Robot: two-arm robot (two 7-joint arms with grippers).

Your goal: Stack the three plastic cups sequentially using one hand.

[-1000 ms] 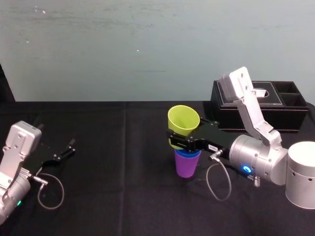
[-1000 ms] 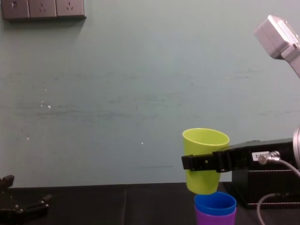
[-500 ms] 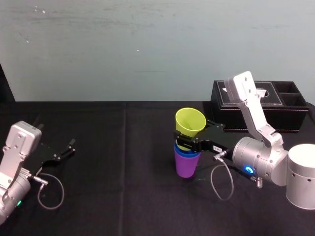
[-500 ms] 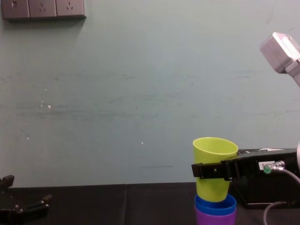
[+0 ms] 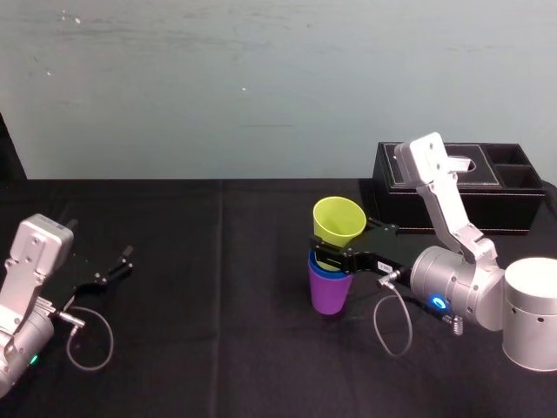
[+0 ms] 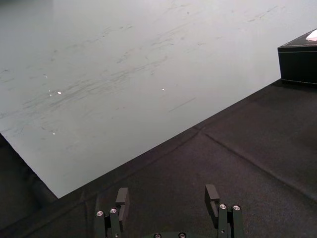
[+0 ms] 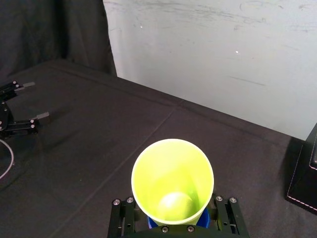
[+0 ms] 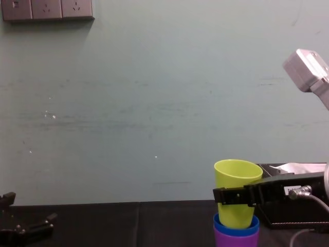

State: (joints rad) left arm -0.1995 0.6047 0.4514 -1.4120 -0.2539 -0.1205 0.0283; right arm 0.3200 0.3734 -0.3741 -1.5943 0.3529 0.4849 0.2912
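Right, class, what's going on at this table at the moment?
The right gripper grips the yellow-green cup and holds it upright, partly inside the blue cup. The blue cup is nested in the purple cup, which stands on the table. The top cup is not yet released. The left gripper rests open at the table's left side.

One yellow-green cup [image 5: 338, 222], one blue cup [image 8: 222, 228] and one purple cup [image 5: 328, 294] are counted, three in all. Two grippers are counted: left gripper [image 6: 166, 196], right gripper [image 5: 335, 258]. One black box [image 5: 461, 187] is seen.
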